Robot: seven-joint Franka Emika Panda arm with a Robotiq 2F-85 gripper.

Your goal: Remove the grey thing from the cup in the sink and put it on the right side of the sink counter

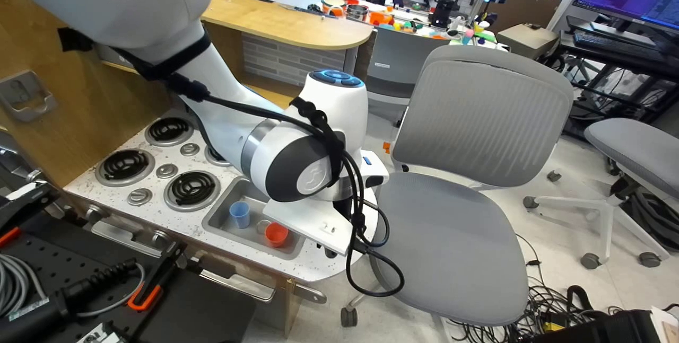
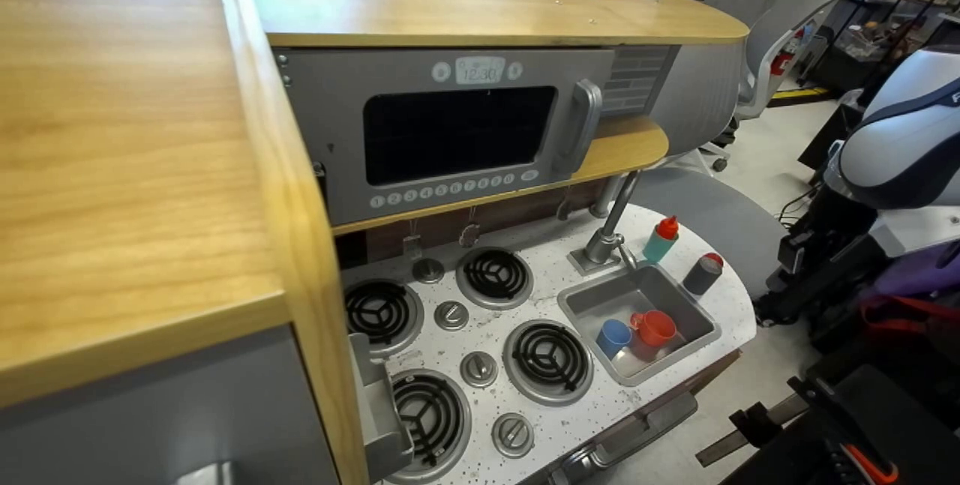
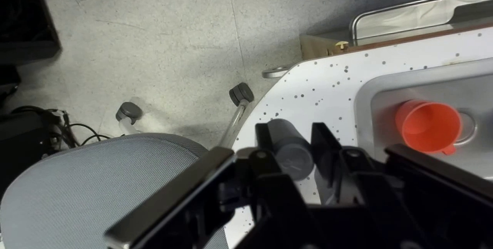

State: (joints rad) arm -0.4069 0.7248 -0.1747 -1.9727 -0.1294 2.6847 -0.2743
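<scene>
gripper pinches grey cylinder; clearance above counter is hard to judge, so early release could topple it.

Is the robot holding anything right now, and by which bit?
Yes, it seems so. In the wrist view, the gripper has a round grey thing between its fingers, pinched by the sides; its flat end isn't gripped.
</scene>
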